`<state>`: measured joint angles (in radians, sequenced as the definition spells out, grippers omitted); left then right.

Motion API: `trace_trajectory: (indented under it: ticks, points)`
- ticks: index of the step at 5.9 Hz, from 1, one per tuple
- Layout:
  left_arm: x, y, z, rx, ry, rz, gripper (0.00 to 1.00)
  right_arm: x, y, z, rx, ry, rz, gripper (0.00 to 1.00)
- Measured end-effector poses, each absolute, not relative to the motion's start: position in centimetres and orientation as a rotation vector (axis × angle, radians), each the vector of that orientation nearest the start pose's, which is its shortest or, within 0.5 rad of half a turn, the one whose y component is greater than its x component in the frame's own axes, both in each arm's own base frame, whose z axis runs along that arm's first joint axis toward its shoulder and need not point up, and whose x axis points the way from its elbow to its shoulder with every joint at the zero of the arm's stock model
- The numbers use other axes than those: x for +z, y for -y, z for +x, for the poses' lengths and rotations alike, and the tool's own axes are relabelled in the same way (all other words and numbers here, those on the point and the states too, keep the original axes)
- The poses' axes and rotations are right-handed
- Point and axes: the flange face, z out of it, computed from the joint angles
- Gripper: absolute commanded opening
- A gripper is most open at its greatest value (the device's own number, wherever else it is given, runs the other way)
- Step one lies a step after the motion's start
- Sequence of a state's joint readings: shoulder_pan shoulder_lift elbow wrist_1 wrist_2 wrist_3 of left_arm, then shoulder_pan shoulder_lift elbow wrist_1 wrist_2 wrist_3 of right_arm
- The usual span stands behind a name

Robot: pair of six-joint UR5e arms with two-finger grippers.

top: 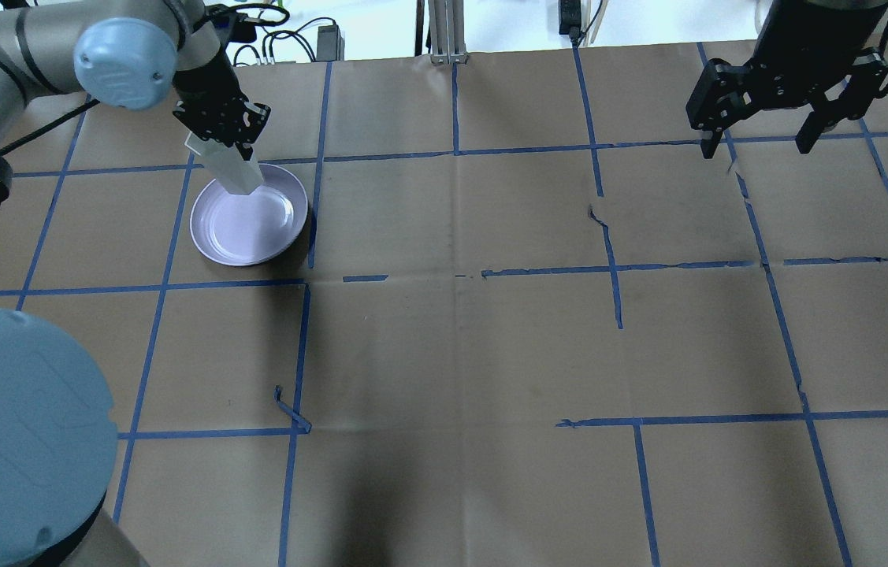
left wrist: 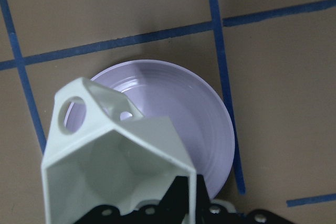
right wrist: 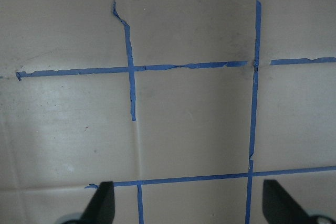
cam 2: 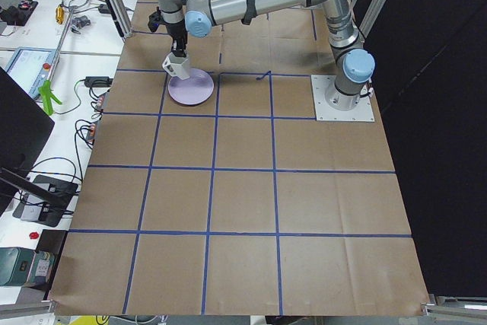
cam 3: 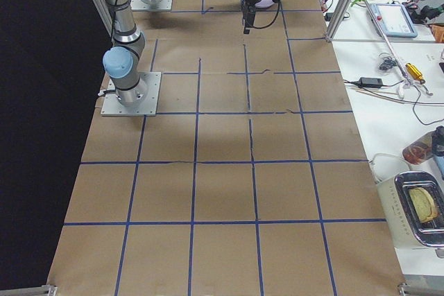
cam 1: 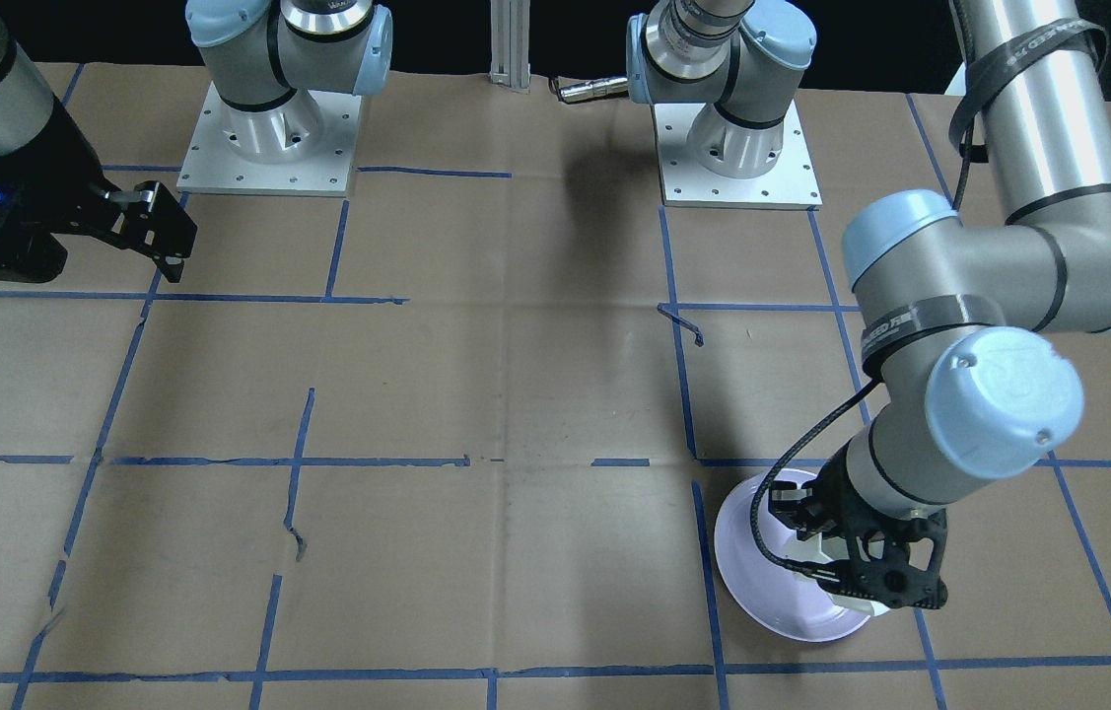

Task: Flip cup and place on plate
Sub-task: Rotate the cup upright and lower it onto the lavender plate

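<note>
The white faceted cup (top: 229, 167) is upright, its opening towards the left wrist camera and its narrow base down. My left gripper (top: 217, 135) is shut on its rim and holds it over the far side of the pale lavender plate (top: 254, 228). The left wrist view shows the cup (left wrist: 113, 161) with its angular handle at the upper left, and the plate (left wrist: 205, 119) beneath it. I cannot tell whether the base touches the plate. In the front view the gripper (cam 1: 856, 557) covers most of the cup over the plate (cam 1: 762, 582). My right gripper (top: 763, 130) is open and empty, far off to the right.
The table (top: 459, 346) is covered in brown paper with a grid of blue tape. The two arm bases (cam 1: 269, 148) stand at the robot's side. A desk with cables and tools (cam 2: 53, 51) lies beyond the table's far edge.
</note>
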<state>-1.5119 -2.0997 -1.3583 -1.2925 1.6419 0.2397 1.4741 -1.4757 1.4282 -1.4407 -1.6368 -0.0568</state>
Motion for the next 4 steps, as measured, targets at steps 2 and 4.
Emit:
trace_trajectory:
  ticks: [2, 4]
  points:
    - [25.8, 68.4, -8.8, 0.095, -3.005, 0.298, 0.00, 49.7, 53.3, 7.6, 0.138, -3.197, 0.059, 1.00]
    - [25.2, 68.1, -8.9, 0.096, -3.001, 0.302, 0.99, 49.7, 53.3, 7.6, 0.140, -3.197, 0.059, 1.00]
